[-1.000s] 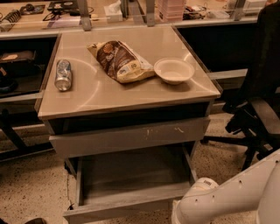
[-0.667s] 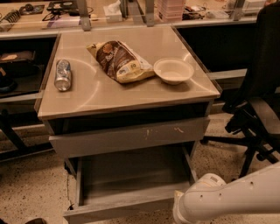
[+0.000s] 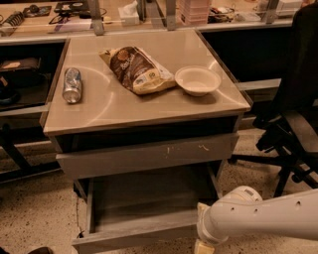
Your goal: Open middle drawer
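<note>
The middle drawer [image 3: 149,206] is pulled out below the cabinet top and shows a bare grey tray interior. Its plain front panel [image 3: 134,238] is near the bottom edge of the camera view. Above it is the taller grey drawer front with white scratch marks [image 3: 149,154], which is pushed in. My white arm [image 3: 258,216] reaches in from the lower right, and its end [image 3: 208,230] is at the right end of the open drawer's front panel. My gripper is at the bottom edge of the view, past the arm's end.
On the beige cabinet top [image 3: 104,109] lie a can on its side [image 3: 72,85], a brown snack bag [image 3: 137,69] and a white bowl [image 3: 198,80]. A black office chair [image 3: 293,124] stands at the right. A cluttered counter [image 3: 149,12] runs behind.
My arm has risen a little and lies flatter along the bottom right. The open drawer and the things on top have not moved.
</note>
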Robot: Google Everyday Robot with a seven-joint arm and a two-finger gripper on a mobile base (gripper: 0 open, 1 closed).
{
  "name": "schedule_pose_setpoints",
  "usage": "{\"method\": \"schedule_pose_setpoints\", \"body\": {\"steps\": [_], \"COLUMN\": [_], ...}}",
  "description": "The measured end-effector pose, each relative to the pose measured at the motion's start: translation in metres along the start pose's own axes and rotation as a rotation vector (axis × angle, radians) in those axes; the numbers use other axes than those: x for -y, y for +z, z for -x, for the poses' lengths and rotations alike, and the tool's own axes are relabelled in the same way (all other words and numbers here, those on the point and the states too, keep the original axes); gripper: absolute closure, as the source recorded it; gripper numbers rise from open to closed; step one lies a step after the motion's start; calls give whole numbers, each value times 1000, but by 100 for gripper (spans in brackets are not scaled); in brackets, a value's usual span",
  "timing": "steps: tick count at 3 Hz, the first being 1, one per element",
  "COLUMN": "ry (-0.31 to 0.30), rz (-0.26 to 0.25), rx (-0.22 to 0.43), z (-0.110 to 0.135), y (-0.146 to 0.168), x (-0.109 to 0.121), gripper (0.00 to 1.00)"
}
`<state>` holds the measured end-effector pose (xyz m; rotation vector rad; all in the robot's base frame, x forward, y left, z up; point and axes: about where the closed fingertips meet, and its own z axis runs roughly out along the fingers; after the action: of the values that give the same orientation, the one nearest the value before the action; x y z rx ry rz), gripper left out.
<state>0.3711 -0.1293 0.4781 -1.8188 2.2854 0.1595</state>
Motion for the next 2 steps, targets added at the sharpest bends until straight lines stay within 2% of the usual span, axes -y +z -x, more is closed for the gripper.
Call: {"method": "schedule_pose_setpoints", "body": {"steps": [1, 2], "ry": [0, -10], "rz": [29, 50], "rx": [13, 31], "z": [6, 22], "y": [17, 36], "x": [-4, 0], "gripper": [0, 0]}}
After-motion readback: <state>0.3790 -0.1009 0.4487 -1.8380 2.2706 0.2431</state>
